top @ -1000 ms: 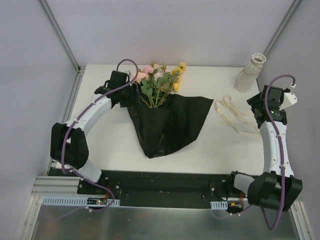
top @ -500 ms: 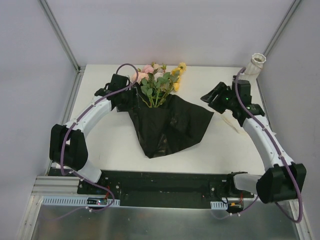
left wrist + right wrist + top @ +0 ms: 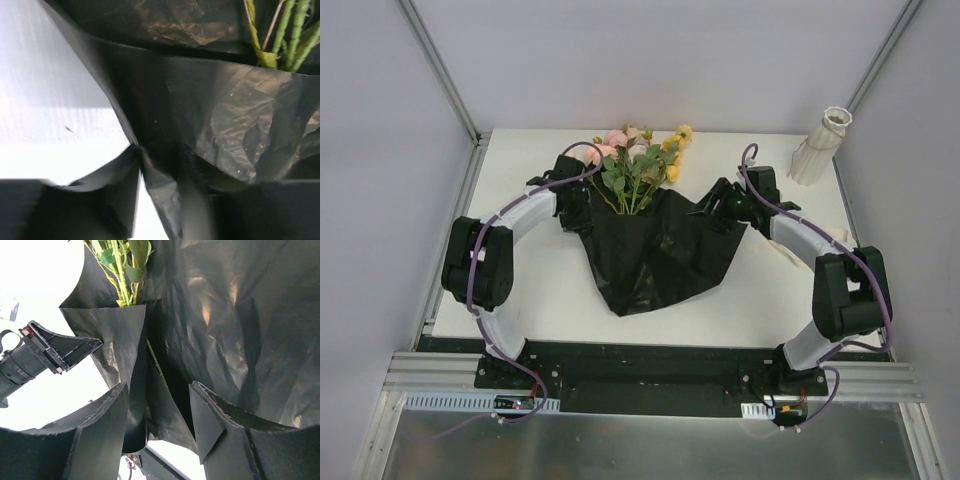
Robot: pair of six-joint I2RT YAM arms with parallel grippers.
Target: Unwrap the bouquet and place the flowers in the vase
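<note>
The bouquet lies in the middle of the table, its black sheet (image 3: 655,250) spread open under the flowers (image 3: 640,155), whose pink, peach and yellow heads point to the far edge. My left gripper (image 3: 582,207) is at the sheet's upper left edge. In the left wrist view a fold of sheet (image 3: 165,185) runs between its blurred jaws, and a strip of table shows beside the fold. My right gripper (image 3: 717,205) is at the sheet's upper right corner. Its fingers (image 3: 100,435) stand wide apart around a hanging fold (image 3: 150,405). The white vase (image 3: 820,142) stands at the far right.
The cream ribbon (image 3: 782,250) lies loose on the table right of the sheet, partly under my right arm. Green stems (image 3: 122,270) show in the right wrist view, with my left gripper's finger (image 3: 60,351) beyond the sheet. Frame posts rise at both far corners.
My right arm has swung left from beside the vase and ribbon to the sheet's upper right corner. My left arm has shifted slightly inward along the sheet's left edge.
</note>
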